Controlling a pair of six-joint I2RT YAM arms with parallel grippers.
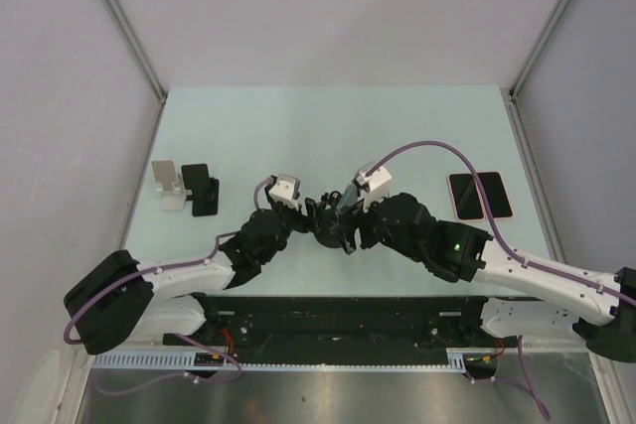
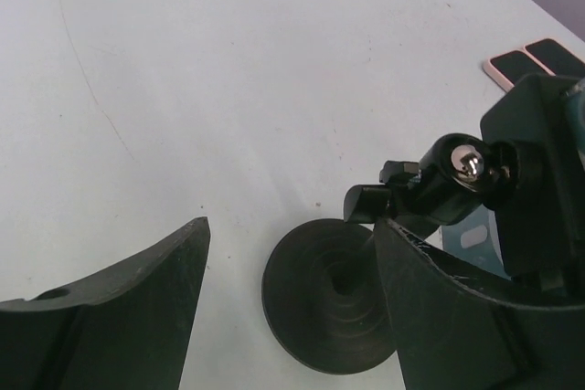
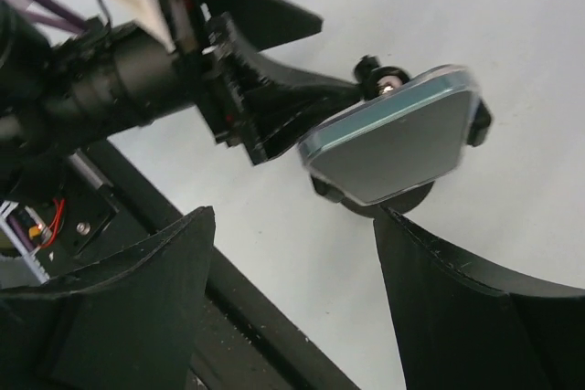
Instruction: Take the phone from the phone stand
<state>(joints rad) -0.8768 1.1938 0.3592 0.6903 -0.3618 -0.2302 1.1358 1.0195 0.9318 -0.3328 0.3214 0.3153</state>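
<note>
the table [image 1: 328, 126] is seen pale and wide. the left claw [image 2: 288, 226] is spread wide open, and the round foot of the stand [image 2: 334, 308] is seen between its fingers; a touch cannot be told. the right claw [image 3: 294, 216] is spread wide too, and nothing is held. the phone [image 3: 393, 139] is clipped in the stand, tilted, near the middle of the table.
</note>
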